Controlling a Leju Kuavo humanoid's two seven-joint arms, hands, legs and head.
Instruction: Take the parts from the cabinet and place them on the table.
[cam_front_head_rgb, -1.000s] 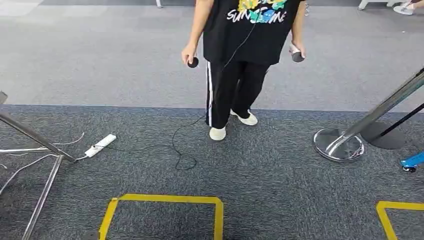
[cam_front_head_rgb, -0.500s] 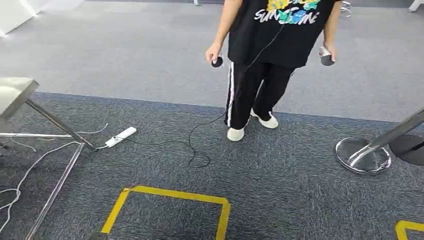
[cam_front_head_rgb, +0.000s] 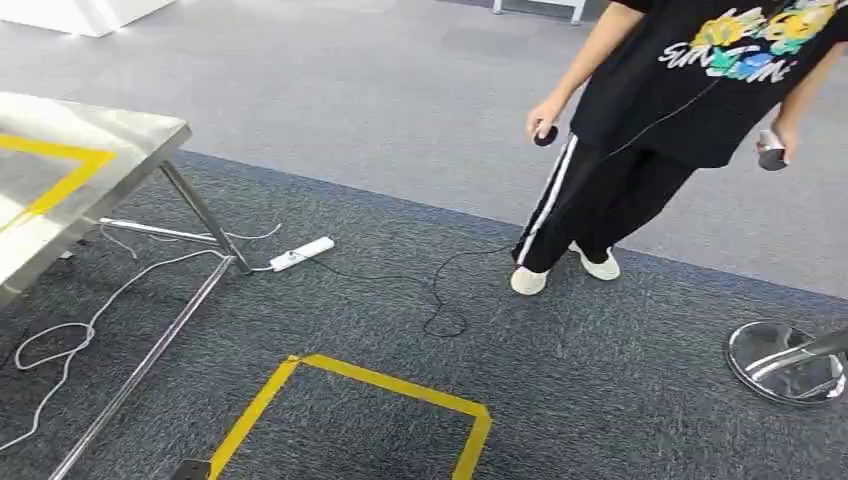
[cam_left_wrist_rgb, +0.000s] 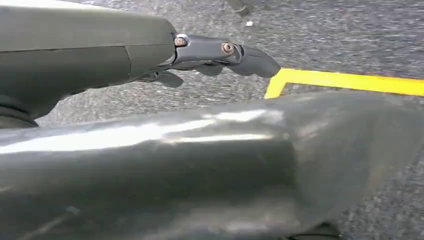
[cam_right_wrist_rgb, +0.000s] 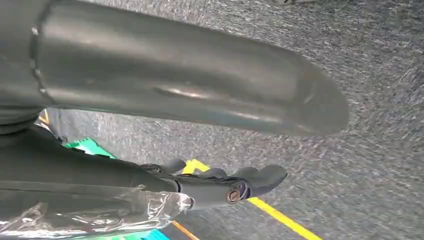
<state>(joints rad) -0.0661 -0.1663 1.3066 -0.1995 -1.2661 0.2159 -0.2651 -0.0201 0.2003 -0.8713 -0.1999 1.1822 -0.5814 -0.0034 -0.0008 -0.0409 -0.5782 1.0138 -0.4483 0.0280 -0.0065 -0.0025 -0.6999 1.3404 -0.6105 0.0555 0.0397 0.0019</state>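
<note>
Table (cam_front_head_rgb: 120, 135), bare steel with yellow tape, stood at left of head view; person (cam_front_head_rgb: 660, 120) with two controllers stood beyond on carpet; power strip (cam_front_head_rgb: 301, 253) lay by table leg. Parts and cabinet nowhere visible, so weight, stiffness and grip point could not be judged. Left wrist view: left hand (cam_left_wrist_rgb: 215, 55) hung over carpet, fingers extended, holding nothing. Right wrist view: right hand (cam_right_wrist_rgb: 220, 182) likewise extended, empty; crinkled clear plastic wrap (cam_right_wrist_rgb: 100, 212) lay close beside wrist.
</note>
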